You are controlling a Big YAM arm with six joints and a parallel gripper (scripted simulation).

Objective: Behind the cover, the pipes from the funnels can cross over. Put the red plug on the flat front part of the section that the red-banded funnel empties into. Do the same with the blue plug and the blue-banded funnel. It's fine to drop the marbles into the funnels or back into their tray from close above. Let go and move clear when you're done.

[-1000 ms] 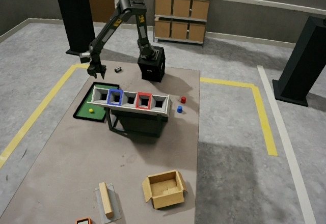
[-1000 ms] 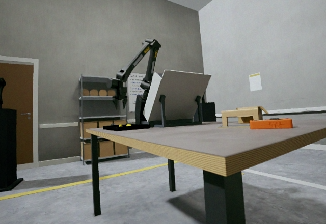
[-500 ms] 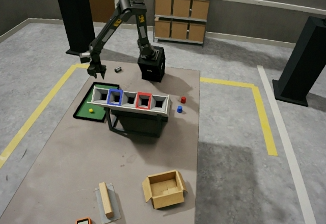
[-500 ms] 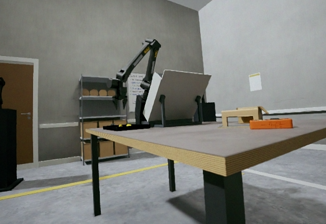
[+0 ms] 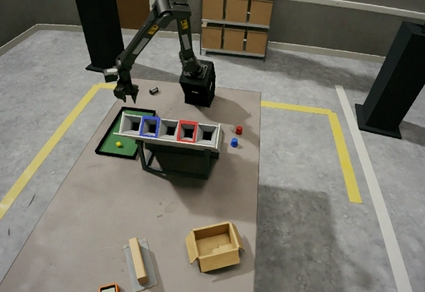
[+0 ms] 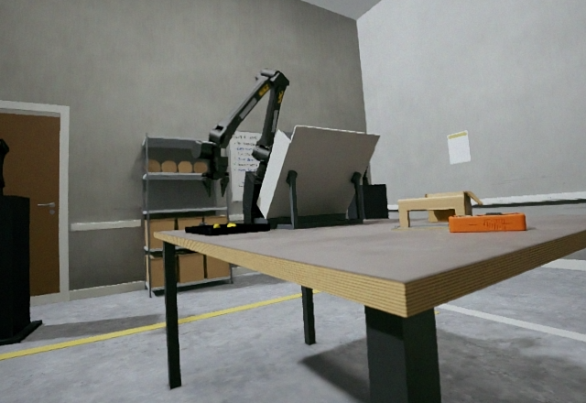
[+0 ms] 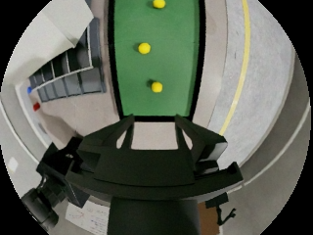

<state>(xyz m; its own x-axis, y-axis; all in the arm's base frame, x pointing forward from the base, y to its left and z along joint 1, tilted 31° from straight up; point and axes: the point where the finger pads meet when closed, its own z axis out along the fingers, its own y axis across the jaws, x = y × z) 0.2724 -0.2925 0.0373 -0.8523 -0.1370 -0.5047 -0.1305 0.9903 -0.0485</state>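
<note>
My gripper (image 5: 129, 101) (image 6: 216, 194) (image 7: 155, 117) is open and empty, high above the near end of the green marble tray (image 5: 115, 155) (image 7: 114, 64). Three yellow marbles (image 7: 156, 87) (image 7: 144, 48) (image 7: 158, 4) lie in it. The blue-banded funnel (image 5: 142, 126) is second from the left and the red-banded funnel (image 5: 186, 141) fourth in the top view. A white cover (image 7: 44, 44) hides the pipes. Dark dividers part the row of grey sections (image 7: 75, 84) below it; no plug is visible there. The red plug (image 5: 238, 130) (image 7: 36, 106) and blue plug (image 5: 234, 142) (image 7: 29, 90) stand beyond the funnel stand's right end.
The tilted funnel stand (image 5: 174, 174) (image 6: 326, 171) rises beside the tray. A small dark cylinder (image 5: 153, 90) lies near the arm's base (image 5: 197, 91). An open cardboard box (image 5: 219, 263), a float with a wooden handle (image 5: 138, 261) and an orange device (image 5: 109, 285) (image 6: 487, 223) are far from the arm.
</note>
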